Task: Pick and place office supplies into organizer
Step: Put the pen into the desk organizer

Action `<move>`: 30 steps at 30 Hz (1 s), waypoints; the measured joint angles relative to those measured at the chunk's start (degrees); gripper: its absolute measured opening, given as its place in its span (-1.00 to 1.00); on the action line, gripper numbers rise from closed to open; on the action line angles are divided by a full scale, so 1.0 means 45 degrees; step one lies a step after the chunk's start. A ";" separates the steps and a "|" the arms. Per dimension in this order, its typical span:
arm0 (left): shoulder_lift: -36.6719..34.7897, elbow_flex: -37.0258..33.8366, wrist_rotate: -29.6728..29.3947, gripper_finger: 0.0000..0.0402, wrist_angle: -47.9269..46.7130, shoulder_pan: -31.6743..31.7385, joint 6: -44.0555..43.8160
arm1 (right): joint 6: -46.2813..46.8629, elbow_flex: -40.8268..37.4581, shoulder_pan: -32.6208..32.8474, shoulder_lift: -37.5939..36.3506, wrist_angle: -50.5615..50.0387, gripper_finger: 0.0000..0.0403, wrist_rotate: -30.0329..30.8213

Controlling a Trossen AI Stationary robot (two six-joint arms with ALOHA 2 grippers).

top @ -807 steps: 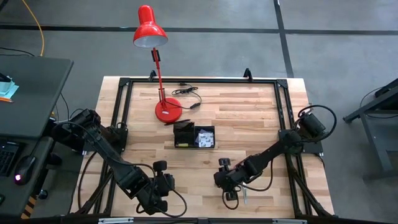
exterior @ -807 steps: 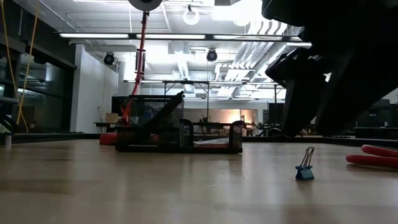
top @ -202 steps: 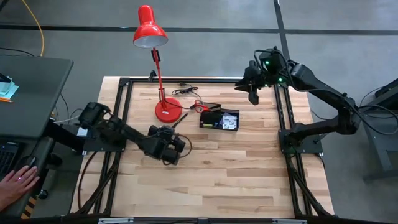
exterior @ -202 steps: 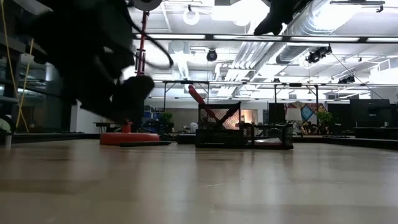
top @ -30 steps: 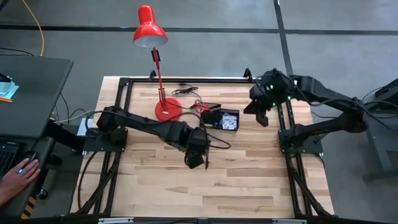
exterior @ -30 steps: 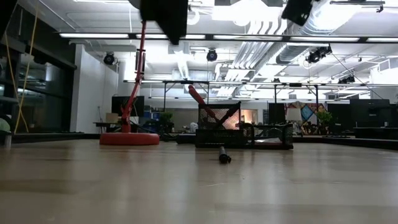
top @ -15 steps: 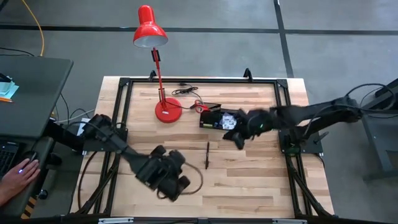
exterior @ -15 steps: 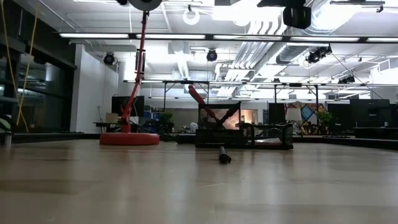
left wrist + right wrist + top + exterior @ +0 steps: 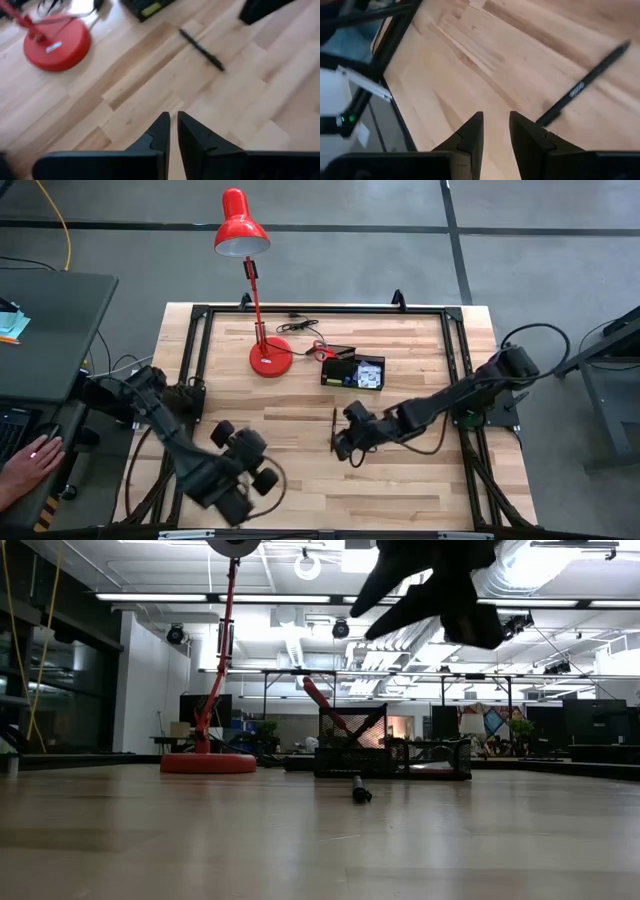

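A thin dark pen (image 9: 333,428) lies flat on the wood mid-table, seen end-on in the low view (image 9: 357,790) and in both wrist views (image 9: 201,49) (image 9: 582,85). The black mesh organizer (image 9: 352,372) (image 9: 390,755) stands behind it, with the red-handled scissors (image 9: 320,352) (image 9: 325,705) sticking up out of its left compartment. My right gripper (image 9: 340,452) (image 9: 495,125) hovers just near of the pen, narrowly open. My left gripper (image 9: 235,490) (image 9: 173,120) is shut, back at the near-left part of the table. The note pads cannot be made out.
The red desk lamp's round base (image 9: 270,358) (image 9: 57,47) stands left of the organizer, with its cord behind it. A black frame (image 9: 200,360) runs around the table top. Bare wood lies between the two grippers. A person's hand (image 9: 25,455) rests at a desk left of the table.
My left gripper has pulled away from the pen at mid-table toward the near-left edge. My right arm has swung from the far-right corner down and across to the pen. The pen has stayed flat on the wood.
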 joint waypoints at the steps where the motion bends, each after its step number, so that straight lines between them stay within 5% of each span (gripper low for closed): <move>1: -0.0089 0.0000 -0.0184 -0.89 -0.0002 -0.0255 0.0076 | 0.0591 0.0281 -0.0003 0.0128 -0.0422 -0.57 0.0059; 8: -0.0350 0.0015 -0.0036 -0.88 -0.0013 -0.1775 0.0061 | 0.2659 0.2190 -0.0669 0.1430 -0.2905 -0.57 0.0184; 13: -0.0419 0.0015 0.0139 -0.87 -0.0022 -0.2336 -0.0118 | 0.3413 0.3121 -0.1400 0.2868 -0.4493 -0.57 -0.1184; 30: -0.0419 0.0015 0.0251 -0.88 -0.0013 -0.3219 0.0123 | 0.4731 0.3398 -0.2592 0.3988 -0.5103 -0.54 -0.3201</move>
